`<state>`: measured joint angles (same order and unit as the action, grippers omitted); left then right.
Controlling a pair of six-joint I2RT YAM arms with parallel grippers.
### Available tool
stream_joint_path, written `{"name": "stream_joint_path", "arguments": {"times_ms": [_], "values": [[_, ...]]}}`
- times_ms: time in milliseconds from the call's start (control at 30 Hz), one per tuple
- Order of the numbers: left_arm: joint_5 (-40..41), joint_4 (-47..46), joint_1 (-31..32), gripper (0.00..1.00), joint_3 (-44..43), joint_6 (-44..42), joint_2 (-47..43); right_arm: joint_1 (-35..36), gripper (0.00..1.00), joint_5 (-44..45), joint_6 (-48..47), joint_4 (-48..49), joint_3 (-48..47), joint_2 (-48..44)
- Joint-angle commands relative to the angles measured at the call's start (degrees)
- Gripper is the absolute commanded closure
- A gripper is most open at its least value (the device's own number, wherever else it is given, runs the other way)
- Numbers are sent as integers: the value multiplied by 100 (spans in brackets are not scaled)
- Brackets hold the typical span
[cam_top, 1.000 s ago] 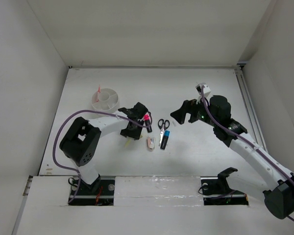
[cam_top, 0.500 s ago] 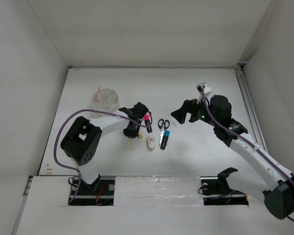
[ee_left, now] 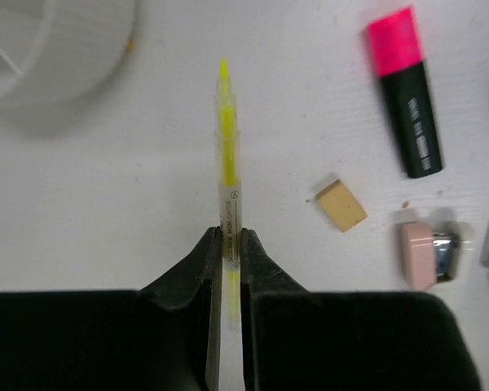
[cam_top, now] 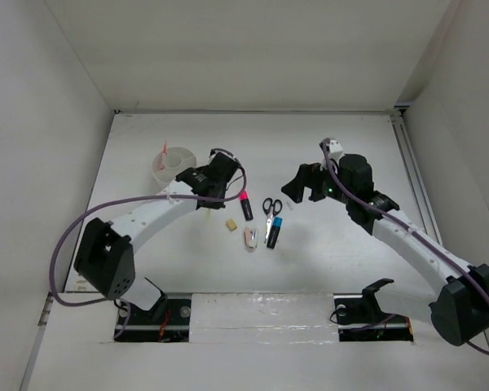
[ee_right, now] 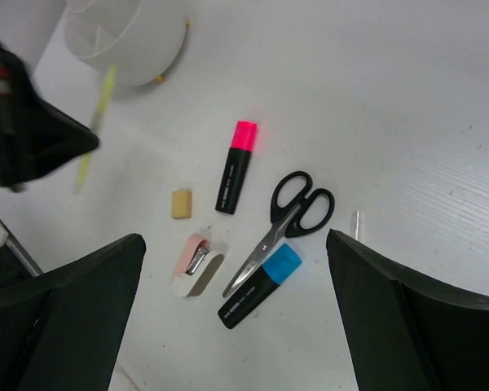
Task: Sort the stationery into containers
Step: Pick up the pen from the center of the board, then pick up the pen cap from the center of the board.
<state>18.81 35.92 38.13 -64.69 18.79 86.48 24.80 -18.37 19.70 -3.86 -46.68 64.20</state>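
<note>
Near the white tray [cam_top: 173,160], left claw [ee_left: 226,244] pinching thin yellow stick [ee_left: 226,138], right claw [ee_right: 234,238] spread near scissors [ee_right: 279,226]

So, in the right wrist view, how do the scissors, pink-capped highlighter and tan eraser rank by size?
1. scissors
2. pink-capped highlighter
3. tan eraser
All lie flat on the table, so nearness hardly skews this.

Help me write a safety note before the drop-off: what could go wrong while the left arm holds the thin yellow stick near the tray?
1. The left fingers pinch the thin yellow stick only near its middle, with both ends jutting out, so it may pivot or slip.
2. Its tip sits close to the tray wall and might strike it instead of clearing the rim.
</note>
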Motion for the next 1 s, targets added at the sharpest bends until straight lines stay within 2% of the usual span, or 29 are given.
{"name": "stream_joint_path", "arguments": {"times_ms": [0,133,200,233,267,333,567,767,967], "values": [[369,293,-7,100,-553,12,-605,-36,1,219,-10,246,-316,293],[317,-302,-7,100,-642,-129,-1062,-36,8,440,-194,96,-754,1021],[264,-707,237,100,-371,-235,-1421,-36,18,440,-273,-53,-930,1295],[185,-909,239,100,-256,-313,-1562,-89,27,527,-361,-115,-1027,1444],[80,-1260,239,100,-151,-375,-1694,-89,29,606,-362,-202,-1132,1594],[-70,-1560,239,100,95,-376,-2053,-37,31,912,-503,-552,-1509,2146],[-369,-1869,239,100,685,-499,-2942,16,34,1450,-582,-1090,-1643,2623],[-650,-1870,239,100,738,-630,-3014,411,38,1811,-529,-1319,-1617,3027],[-1001,-1870,239,100,685,-683,-2908,473,39,1916,-476,-1196,-1485,3212]]}}
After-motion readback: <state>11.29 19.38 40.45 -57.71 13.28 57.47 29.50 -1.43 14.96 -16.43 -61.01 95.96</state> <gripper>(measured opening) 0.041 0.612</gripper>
